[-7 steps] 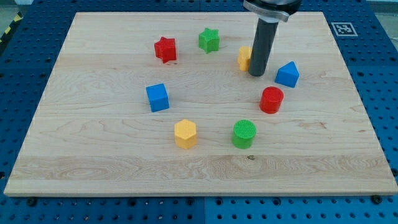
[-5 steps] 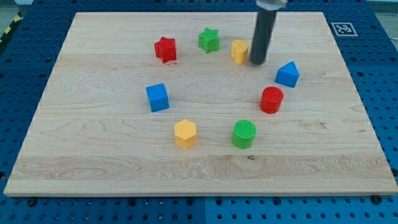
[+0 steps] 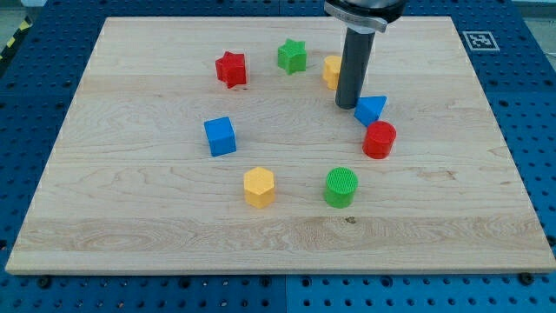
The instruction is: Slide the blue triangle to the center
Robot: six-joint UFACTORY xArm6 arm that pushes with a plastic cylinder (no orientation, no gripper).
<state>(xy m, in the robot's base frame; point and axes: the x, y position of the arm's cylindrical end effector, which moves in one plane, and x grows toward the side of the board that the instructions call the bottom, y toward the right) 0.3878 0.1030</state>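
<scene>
The blue triangle [image 3: 371, 109] lies right of the board's middle, just above the red cylinder [image 3: 380, 139] and close to it. My tip [image 3: 347, 105] stands right beside the triangle's left edge; I cannot tell whether it touches. The dark rod rises from there to the view's top and hides part of the yellow block [image 3: 332, 70] behind it.
On the wooden board [image 3: 130, 217] the other blocks form a ring: red star [image 3: 231, 69], green star [image 3: 293, 56], blue cube [image 3: 220, 136], yellow hexagon [image 3: 259, 186], green cylinder [image 3: 341, 186]. A marker tag [image 3: 480, 40] sits at the top right corner.
The blue triangle has slid left and slightly down, from the right side toward the red cylinder. My tip moved up toward the yellow block, then back down to the triangle's left side.
</scene>
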